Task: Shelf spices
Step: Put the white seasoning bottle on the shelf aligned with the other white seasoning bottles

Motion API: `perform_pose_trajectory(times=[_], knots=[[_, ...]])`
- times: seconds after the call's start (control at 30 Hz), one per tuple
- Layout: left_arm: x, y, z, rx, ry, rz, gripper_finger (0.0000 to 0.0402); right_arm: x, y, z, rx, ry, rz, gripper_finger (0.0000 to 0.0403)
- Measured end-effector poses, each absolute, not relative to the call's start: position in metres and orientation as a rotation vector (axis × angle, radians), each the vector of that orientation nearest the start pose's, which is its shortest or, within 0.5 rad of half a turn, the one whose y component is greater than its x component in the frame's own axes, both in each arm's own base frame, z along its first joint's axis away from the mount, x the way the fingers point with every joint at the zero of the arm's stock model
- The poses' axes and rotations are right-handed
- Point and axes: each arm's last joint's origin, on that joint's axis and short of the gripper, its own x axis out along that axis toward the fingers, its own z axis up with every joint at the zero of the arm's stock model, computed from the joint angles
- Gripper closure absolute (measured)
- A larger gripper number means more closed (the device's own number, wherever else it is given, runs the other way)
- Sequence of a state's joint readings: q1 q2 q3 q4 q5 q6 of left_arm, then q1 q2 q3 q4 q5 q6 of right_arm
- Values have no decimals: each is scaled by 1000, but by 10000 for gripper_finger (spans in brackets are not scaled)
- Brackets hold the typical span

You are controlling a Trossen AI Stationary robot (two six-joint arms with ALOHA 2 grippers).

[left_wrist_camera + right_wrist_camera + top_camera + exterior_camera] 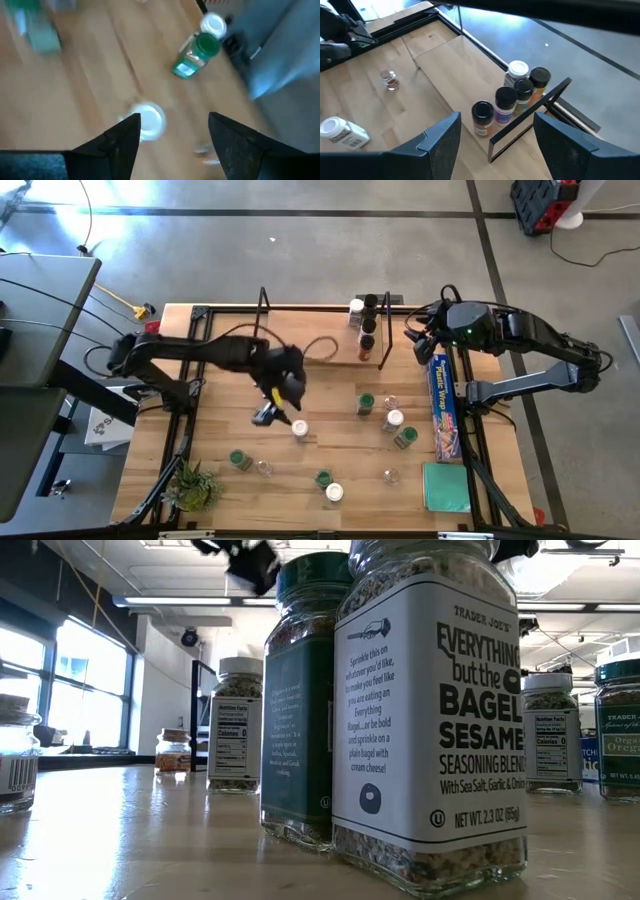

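Note:
The shelf (315, 340), a pale board with black wire end frames, sits at the table's far middle. Several jars with black or white lids (512, 95) stand at its right end. More spice jars with green, white or clear lids are scattered over the table's near half. My left gripper (268, 415) (175, 120) is open above the table's middle, pointing down, beside a white-lidded jar (299, 428) (148, 120). My right gripper (415, 332) (497, 117) hovers open just right of the shelf's right end.
A long blue plastic-wrap box (443, 405) lies along the right edge, with a green flat pack (445, 485) near it. A small spiky plant (195, 485) stands at the near left corner. In the low view, a bagel seasoning jar (430, 720) and a green jar (300, 700) stand close.

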State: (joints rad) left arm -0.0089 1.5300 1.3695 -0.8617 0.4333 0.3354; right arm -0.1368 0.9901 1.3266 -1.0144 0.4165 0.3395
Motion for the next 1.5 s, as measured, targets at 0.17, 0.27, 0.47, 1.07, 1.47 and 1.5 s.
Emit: perform_pose_trajectory(times=[0.17, 0.27, 0.47, 1.07, 1.47, 1.5], knots=[[316, -26, 296, 275, 911, -681, 174, 158, -33, 403, 264, 567, -617, 160], [324, -26, 277, 361, 955, -700, 174, 158, -32, 403, 290, 563, -610, 160], [340, -24, 248, 413, 1012, -762, 158, 158, -32, 403, 308, 563, -600, 160], [351, -25, 220, 390, 1101, -769, 119, 159, -31, 403, 321, 571, -564, 160], [357, -26, 222, 281, 1110, -622, 207, 159, -31, 403, 321, 572, -564, 160], [358, -26, 222, 260, 1113, -600, 209, 159, -31, 403, 321, 571, -564, 160]])
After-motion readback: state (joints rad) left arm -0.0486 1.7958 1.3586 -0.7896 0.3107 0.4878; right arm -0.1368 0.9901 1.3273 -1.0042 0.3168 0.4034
